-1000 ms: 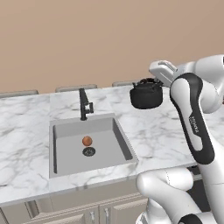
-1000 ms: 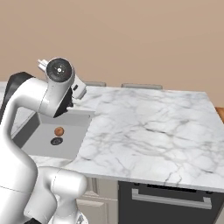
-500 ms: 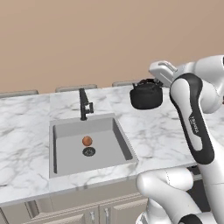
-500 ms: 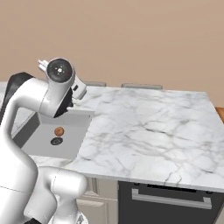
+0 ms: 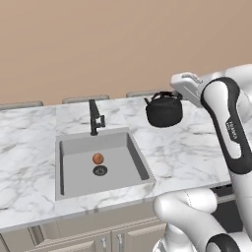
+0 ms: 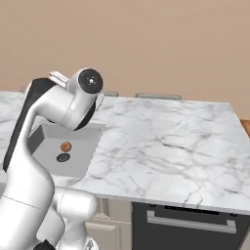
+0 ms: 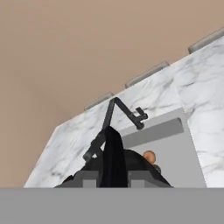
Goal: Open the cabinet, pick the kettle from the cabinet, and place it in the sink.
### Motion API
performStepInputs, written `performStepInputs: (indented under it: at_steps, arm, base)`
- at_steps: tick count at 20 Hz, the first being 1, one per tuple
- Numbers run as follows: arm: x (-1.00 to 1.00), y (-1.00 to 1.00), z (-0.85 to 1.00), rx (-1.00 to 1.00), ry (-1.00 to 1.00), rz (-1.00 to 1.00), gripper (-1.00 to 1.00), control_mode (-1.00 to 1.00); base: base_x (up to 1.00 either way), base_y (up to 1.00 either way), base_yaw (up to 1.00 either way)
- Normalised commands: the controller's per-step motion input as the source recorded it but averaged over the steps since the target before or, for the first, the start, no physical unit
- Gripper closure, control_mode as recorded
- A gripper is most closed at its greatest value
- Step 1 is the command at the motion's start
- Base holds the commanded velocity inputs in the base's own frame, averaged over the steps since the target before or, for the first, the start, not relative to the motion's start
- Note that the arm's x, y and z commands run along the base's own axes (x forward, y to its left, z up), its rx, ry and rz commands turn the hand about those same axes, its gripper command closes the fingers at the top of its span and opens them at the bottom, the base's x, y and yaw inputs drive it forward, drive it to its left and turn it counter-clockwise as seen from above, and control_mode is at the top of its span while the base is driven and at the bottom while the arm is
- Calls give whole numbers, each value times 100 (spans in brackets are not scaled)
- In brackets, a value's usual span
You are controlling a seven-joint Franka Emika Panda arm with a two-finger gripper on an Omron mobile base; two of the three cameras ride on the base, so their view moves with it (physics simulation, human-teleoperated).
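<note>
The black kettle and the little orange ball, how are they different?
The squat black kettle is dark, with an arched handle and short spout; the small orange ball is bright and plain. The kettle is much bigger than the ball. The kettle hangs in the air above the marble counter, held by the gripper; the ball sits in the grey sink by the drain. Both look rounded.

Two base cameras are looking forward and down from behind the arm, left and right, sharing the marble surface [image 5: 177, 147] and sink [image 5: 78, 167]. The hand camera is looking closely past the kettle [image 7: 114, 159] toward the sink.
</note>
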Motion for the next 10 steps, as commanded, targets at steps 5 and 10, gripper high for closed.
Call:
performStepInputs:
  at_steps: [5, 10]
  arm:
    - [11, -1, -13, 0, 0, 16, 100, -100]
    - [16, 4, -16, 0, 7, 8, 100, -100]
  base:
    - [0, 0, 0]
    - [0, 0, 0]
